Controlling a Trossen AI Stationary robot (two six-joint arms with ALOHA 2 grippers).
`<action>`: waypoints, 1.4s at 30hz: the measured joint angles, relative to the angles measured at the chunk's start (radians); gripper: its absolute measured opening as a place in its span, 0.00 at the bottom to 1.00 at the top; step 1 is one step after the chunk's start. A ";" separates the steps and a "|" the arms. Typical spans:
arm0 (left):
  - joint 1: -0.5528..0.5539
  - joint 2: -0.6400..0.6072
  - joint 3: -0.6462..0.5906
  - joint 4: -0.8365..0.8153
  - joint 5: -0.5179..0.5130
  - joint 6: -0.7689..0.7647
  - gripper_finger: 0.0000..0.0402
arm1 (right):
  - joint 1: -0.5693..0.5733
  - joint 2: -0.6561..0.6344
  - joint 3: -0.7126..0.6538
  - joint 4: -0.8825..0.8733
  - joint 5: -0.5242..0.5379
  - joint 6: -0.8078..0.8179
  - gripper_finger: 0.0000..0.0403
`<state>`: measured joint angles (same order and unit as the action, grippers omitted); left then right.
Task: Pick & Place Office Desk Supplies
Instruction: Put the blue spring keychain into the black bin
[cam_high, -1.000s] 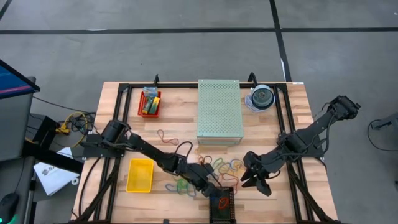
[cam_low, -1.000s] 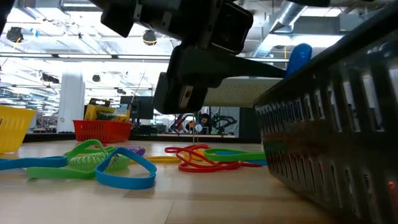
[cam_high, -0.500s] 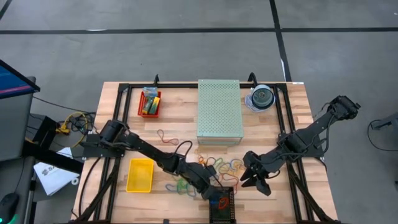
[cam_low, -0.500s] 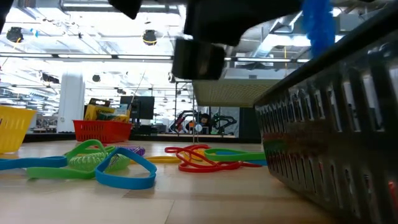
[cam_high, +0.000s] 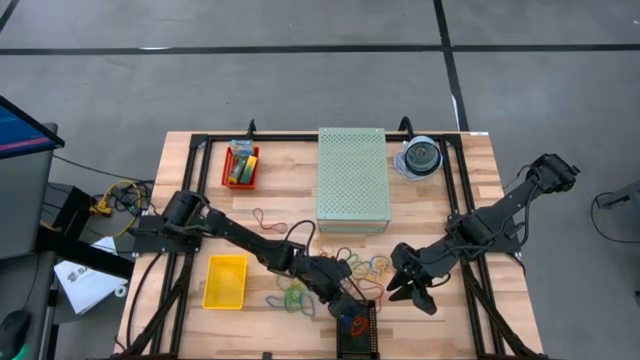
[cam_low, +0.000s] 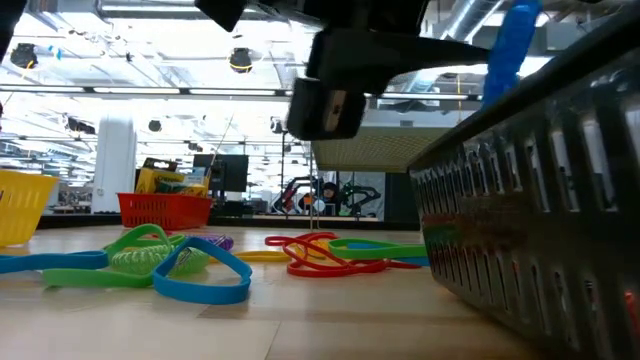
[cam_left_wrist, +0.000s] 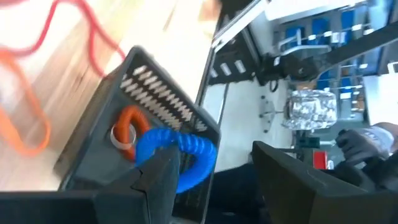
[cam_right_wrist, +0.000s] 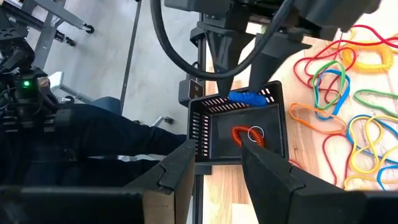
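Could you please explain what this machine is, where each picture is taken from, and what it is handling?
Two dark robot arms work at a wooden table. One camera looks straight down, one sits at table-top height, and one rides on each wrist.

The left gripper hangs over a black bin at the table's near edge, its fingers holding a blue coiled band above it; an orange coil already lies inside. The right gripper waits beside the bin, fingers apart, holding nothing.

Loose coloured rubber bands lie scattered on the wood. There are also a yellow tray, a red tray with crayon boxes, a pale green perforated box and a clear disc case.
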<state>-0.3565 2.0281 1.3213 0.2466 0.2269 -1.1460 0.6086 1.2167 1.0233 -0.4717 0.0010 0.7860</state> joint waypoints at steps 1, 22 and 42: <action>0.000 0.000 0.000 0.015 -0.006 0.011 0.49 | 0.000 0.000 0.000 0.000 0.000 0.000 0.32; -0.008 0.000 0.088 -0.132 0.124 0.119 0.26 | 0.000 0.000 0.000 0.000 0.003 -0.010 0.32; -0.010 0.000 0.088 -0.043 0.147 0.073 0.35 | 0.000 0.000 0.000 0.000 0.005 -0.008 0.32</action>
<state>-0.3664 2.0281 1.4090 0.2035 0.3741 -1.0725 0.6086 1.2167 1.0233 -0.4717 0.0055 0.7784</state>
